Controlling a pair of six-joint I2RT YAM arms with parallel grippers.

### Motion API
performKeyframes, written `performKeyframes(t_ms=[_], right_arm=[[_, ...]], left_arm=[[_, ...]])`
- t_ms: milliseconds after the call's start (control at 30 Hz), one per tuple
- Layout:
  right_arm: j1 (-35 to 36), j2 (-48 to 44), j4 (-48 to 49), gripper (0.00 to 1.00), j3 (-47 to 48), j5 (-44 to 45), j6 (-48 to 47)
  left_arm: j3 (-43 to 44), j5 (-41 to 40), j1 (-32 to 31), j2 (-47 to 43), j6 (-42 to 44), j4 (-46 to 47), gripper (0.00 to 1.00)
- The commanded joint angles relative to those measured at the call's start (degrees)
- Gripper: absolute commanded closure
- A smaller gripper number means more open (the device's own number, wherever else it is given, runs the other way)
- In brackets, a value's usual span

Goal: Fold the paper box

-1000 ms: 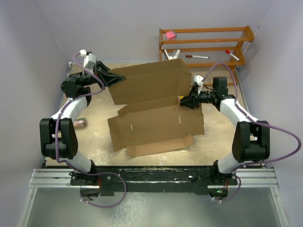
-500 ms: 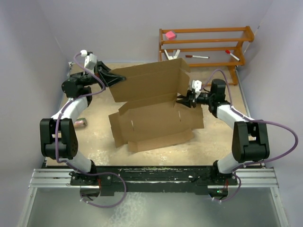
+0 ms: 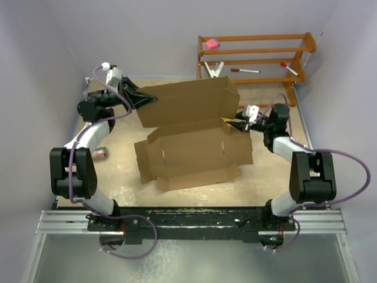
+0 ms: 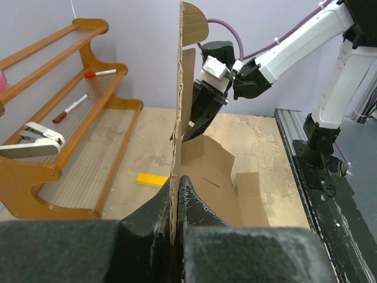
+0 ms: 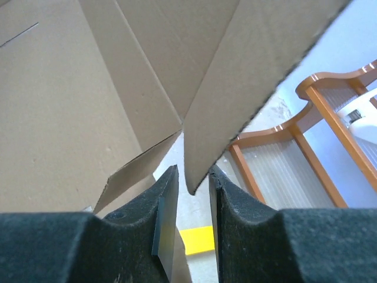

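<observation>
Brown cardboard of the paper box lies in the middle of the tabletop, with its back panel raised upright. The left pincer is closed tight on the left edge of this raised panel. The right pincer stands partly open at the right end, a flap corner between its fingers. A wooden rack stands behind.
</observation>
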Motion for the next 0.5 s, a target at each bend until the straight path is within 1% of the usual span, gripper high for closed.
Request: performKeyframes(t_ms=[0, 200, 267, 400, 433, 467], right_arm=[[-0.49, -4.31, -4.63, 0.69, 2.2, -3.96, -0.55], [-0.74, -7.58, -24.1, 0.69, 6.53, -8.7, -0.55], [-0.84, -7.61, -35.59, 0.69, 9.13, -9.44, -0.55], [-1.04, -6.27, -47.67, 0.69, 12.89, -12.28, -0.55], [-1.02, -5.9, -51.73, 0.69, 13.92, -12.89, -0.55], [-1.02, -5.42, -57.74, 0.69, 16.03, -13.16, -0.55]], left_arm=[[2.32, 0.2, -0.5, -3.16, -1.42, 7.24, 0.96], [3.52, -0.39, -0.93, -5.45, -2.37, 7.28, 0.96], [4.65, -0.57, -1.02, -6.09, -3.19, 7.27, 0.96], [6.27, -0.77, -1.53, -7.36, -4.01, 7.27, 0.96], [6.79, -0.76, -1.55, -7.65, -4.24, 7.24, 0.96], [7.4, -0.7, -1.55, -7.94, -4.78, 7.28, 0.96]])
